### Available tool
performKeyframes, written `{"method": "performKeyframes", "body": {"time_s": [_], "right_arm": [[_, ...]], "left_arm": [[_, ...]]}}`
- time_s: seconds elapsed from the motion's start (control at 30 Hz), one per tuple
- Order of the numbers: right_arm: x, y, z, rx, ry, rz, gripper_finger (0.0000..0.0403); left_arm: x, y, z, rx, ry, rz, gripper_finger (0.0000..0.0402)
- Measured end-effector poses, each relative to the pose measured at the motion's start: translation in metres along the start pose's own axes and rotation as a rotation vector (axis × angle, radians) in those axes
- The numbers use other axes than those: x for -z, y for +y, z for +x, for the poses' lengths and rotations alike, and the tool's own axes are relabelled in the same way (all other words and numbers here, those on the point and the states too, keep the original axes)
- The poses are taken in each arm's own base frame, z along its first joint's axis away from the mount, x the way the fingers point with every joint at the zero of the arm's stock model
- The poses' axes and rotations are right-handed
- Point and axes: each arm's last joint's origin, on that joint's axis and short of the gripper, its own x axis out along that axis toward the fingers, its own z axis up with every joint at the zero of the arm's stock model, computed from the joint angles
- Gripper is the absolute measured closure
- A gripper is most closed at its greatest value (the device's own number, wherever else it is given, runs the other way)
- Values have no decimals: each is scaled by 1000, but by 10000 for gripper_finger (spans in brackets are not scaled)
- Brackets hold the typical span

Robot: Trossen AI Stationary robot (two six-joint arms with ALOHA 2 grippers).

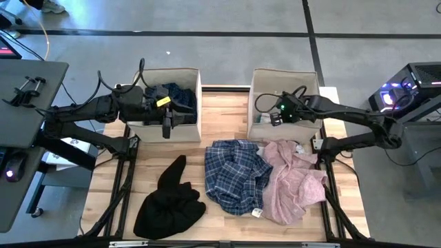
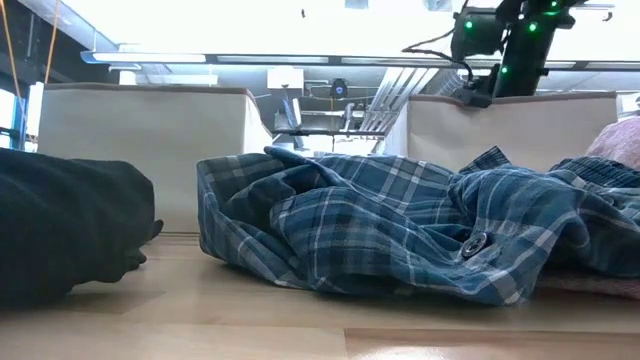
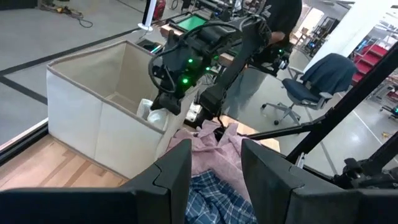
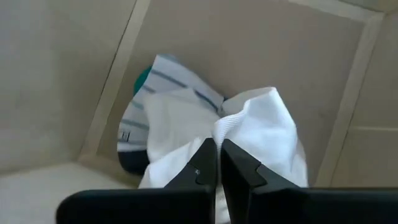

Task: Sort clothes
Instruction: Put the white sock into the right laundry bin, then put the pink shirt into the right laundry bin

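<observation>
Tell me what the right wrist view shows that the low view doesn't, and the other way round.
Only the right wrist view looks inside the right bin, where the right gripper is shut on a white sock, with a small teal piece behind the pile. Only the low view shows the plaid shirt and black garment lying on the table. Both show that bin, the low view only its outer wall.

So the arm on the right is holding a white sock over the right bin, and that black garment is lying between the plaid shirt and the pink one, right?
Not quite. The black garment lies apart, to the left of the plaid shirt; the plaid shirt and pink shirt lie side by side, touching, as the high view shows. The rest holds: the right gripper has its jaws shut on a white sock over the right bin.
</observation>
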Motion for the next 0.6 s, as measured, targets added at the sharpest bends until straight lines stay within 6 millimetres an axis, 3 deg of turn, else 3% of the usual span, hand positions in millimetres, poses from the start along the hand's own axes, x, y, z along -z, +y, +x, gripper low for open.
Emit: {"method": "performKeyframes", "body": {"time_s": [0.27, 0.6], "right_arm": [[-19, -6, -8, 4, -37, 68, 318], [-37, -4, -42, -40, -60, 1, 217]], "left_arm": [[0, 0, 0, 2, -5, -4, 275], [0, 0, 0, 2, -5, -10, 275]]}}
